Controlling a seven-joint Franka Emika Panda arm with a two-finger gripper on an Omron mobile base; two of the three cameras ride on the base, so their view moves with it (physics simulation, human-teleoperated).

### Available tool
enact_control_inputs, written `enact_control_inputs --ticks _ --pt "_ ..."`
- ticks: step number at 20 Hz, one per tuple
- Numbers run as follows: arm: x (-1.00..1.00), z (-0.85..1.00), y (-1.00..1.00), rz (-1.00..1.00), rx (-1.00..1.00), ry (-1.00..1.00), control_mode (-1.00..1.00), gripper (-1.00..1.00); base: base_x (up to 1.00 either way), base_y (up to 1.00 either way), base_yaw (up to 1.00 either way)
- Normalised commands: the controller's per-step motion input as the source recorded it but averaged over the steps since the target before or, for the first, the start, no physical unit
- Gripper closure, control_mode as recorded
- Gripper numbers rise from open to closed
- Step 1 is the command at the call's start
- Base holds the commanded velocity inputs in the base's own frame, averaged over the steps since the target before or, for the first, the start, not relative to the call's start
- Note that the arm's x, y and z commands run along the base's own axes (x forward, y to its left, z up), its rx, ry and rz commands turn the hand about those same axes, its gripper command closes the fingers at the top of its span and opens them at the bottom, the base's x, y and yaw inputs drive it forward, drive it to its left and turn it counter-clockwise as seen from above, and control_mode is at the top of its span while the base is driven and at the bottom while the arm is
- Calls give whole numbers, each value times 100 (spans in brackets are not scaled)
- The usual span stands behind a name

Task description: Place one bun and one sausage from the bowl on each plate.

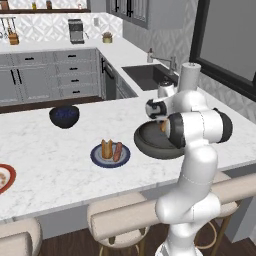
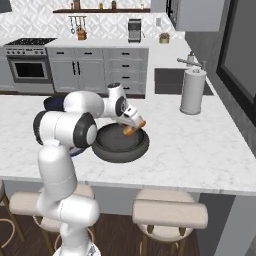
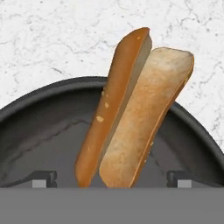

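My gripper (image 2: 132, 128) hangs over the wide dark grey bowl (image 2: 117, 147), open, its fingers apart on either side of a split bun (image 3: 140, 118). In the hand view the bowl (image 3: 43, 131) lies just below the bun, and its visible inside holds nothing else. From the left base view the bun (image 1: 163, 126) peeks out behind my forearm above the bowl (image 1: 147, 142). The dark blue plate (image 1: 97, 159) to the bowl's left carries a bun (image 1: 106, 148) and a sausage (image 1: 118, 151). The orange-red rimmed plate (image 1: 4, 179) is cut off by the left edge.
A smaller dark blue-black bowl (image 1: 64, 116) stands further back on the marble counter. A paper towel roll (image 2: 192, 92) and the sink (image 2: 172, 80) are to the right. Stools (image 2: 170, 212) line the counter's near edge.
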Motion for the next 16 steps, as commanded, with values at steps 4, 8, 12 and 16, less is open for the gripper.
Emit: enact_control_inputs --ticks 4,8,12,16 --pt "1 -13 -11 4 -5 -5 -100 -100 0 0 0" --pt "29 -6 0 0 0 -2 -100 -100 0 0 0" --pt "48 -24 0 0 -1 2 -100 -100 0 0 0" --pt "29 -39 0 0 -5 6 -100 -100 0 0 0"
